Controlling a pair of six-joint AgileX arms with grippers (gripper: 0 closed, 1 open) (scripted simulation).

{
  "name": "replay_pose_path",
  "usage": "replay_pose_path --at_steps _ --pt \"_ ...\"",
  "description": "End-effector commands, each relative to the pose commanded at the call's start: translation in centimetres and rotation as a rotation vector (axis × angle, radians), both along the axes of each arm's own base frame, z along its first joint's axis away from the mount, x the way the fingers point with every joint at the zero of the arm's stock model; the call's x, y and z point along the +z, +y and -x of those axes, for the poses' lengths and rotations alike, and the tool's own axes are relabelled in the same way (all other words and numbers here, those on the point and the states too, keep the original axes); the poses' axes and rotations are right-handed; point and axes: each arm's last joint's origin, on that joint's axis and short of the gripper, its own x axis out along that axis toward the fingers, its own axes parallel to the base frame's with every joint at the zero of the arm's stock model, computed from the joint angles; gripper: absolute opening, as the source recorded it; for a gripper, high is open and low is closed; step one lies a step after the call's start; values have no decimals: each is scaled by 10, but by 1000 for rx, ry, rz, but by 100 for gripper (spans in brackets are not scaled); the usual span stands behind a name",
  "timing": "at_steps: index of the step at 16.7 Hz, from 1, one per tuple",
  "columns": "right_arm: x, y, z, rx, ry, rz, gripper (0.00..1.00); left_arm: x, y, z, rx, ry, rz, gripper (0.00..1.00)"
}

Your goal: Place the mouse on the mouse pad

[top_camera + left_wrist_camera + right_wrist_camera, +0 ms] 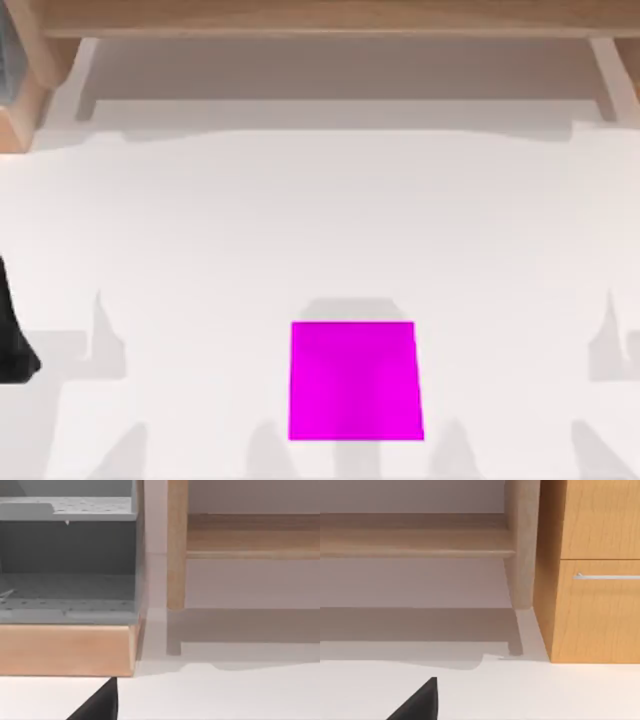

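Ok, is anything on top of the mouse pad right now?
No. The mouse pad lies flat on the white table with its magenta top bare. Whatever may lie under it is covered.

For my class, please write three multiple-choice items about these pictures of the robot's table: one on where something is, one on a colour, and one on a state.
1. Where on the table does the mouse pad lie in the top view?
A. At the far edge
B. Near the front edge, slightly right of centre
C. In the far left corner

2. What colour is the mouse pad?
A. Bright magenta
B. Green
C. Black

3. What state is the mouse pad's surface in?
A. Bare, nothing on it
B. A mouse rests on it
C. A gripper presses on it

Answers:
1. B, as the sheet sits low in the top view, just right of the middle.
2. A, as it is a plain magenta square.
3. A, as the whole sheet shows uncovered.
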Motion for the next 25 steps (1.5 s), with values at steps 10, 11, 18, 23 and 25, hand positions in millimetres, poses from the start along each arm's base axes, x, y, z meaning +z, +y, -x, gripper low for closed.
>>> replay_pose_path --at_steps 10,11,18,23,25 --pt "10 -5 -16 27 391 308 100 0 0 0 0 0 0 100" --pt "9 -6 -20 53 489 369 100 0 0 0 0 0 0 100" --pt "-9 -23 -54 487 1221 707 100 0 0 0 0 0 0 100" --pt "-6 -47 -90 885 1444 807 100 0 0 0 0 0 0 100" --pt "1 -60 -109 991 1439 853 100 0 0 0 0 0 0 100"
